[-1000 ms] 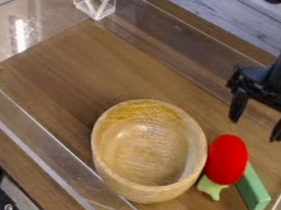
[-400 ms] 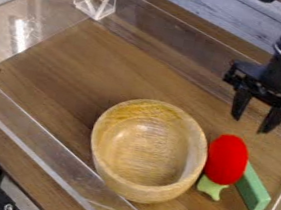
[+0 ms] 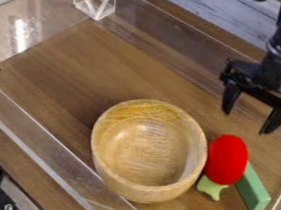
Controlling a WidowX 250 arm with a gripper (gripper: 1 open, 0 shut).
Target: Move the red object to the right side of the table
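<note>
The red object is a small rounded strawberry-like toy with a green stem end at its bottom. It lies on the wood-grain table at the lower right, wedged between a wooden bowl and a flat green block. My gripper hangs above and behind it, pointing straight down, fingers spread open with nothing between them. It is clear of the toy.
Clear plastic walls edge the table on all sides. A folded clear plastic piece stands at the far left corner. The wooden bowl takes up the front middle of the table.
The gripper has shifted slightly left and away from the front. Its fingers stood narrower half a second ago and are spread wide again now. The toy, bowl and block have not moved.
</note>
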